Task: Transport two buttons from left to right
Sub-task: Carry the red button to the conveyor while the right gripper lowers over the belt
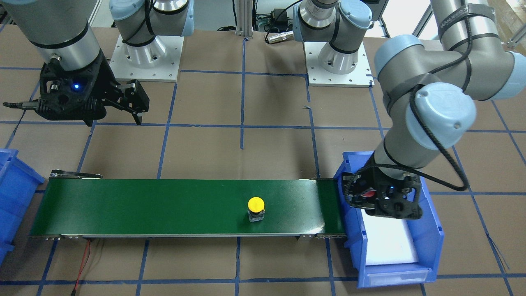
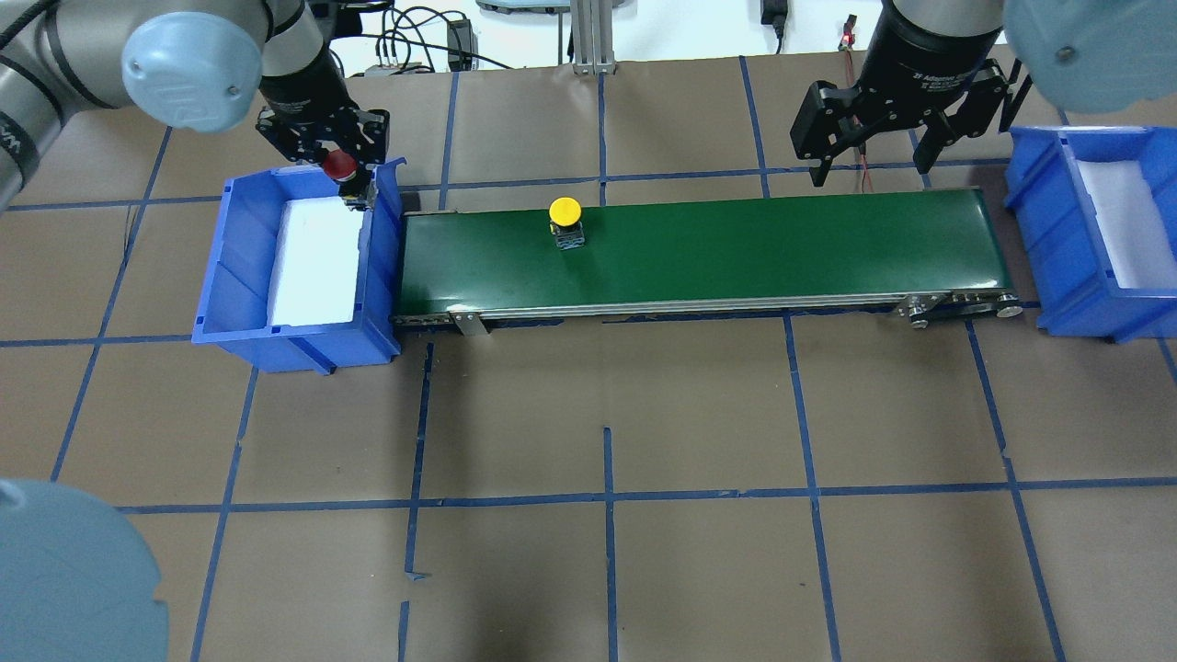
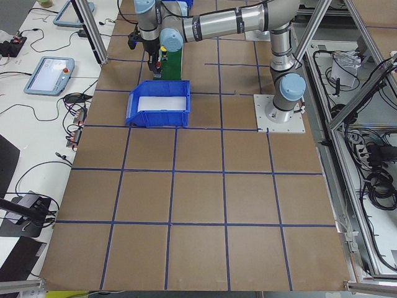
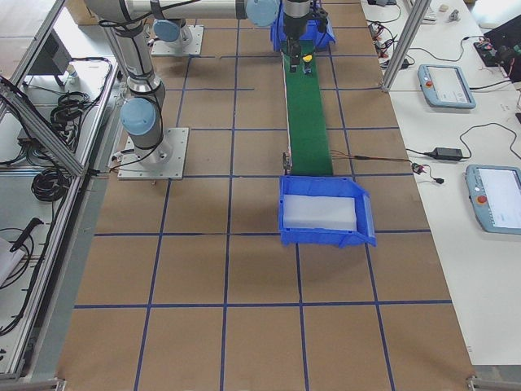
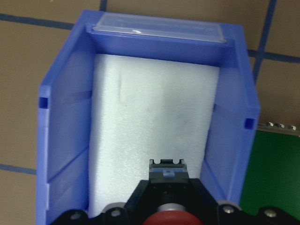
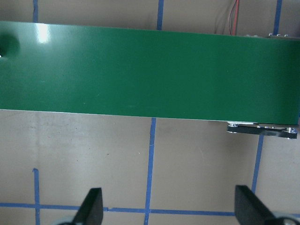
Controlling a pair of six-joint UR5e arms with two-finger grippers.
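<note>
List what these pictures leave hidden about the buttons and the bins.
- Red-capped push-button: the left wrist view's bottom edge cuts off its cap.
- Yellow-capped push-button: too small in both side views to show any detail.
- Blue plastic bin on the robot's right: cropped by the overhead view's right edge.

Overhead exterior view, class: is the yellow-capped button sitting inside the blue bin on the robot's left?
No, the yellow button stands on the green conveyor belt, well clear of that blue bin.
</note>
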